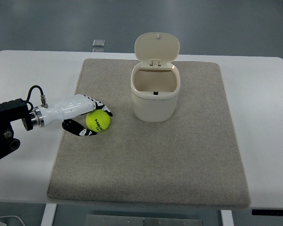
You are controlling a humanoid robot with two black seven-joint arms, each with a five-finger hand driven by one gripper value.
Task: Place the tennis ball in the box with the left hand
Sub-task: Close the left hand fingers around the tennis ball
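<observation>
White table [264, 94], grey mat [188, 160] laid across most of it

Left arm enters from the left edge, black forearm section, then metal wrist ring, then white hand. Left hand [82, 115] lies at the mat's left part, fingers [98, 104] curled around the tennis ball [98, 121]: upper fingers arch over the ball's top, thumb and lower fingers come in beneath it on the near side. Hand is closed on the ball, gripping it from its left

Ball is yellow-green, dark print on its face. Whether it rests on the mat or is slightly raised cannot be told from this angle. It sits left of the box, apart from it, with bare mat between them

Box [155, 106] stands upright on the mat, above centre. Cream plastic, rounded walls. Its lid [156, 47] is hinged at the far rim and swung open, standing up behind the opening. Inside looks bare, with a small dark mark at the near rim

Small grey square object [99, 43] lies on the floor beyond the table's far edge, up left of the box

Right arm not visible
</observation>
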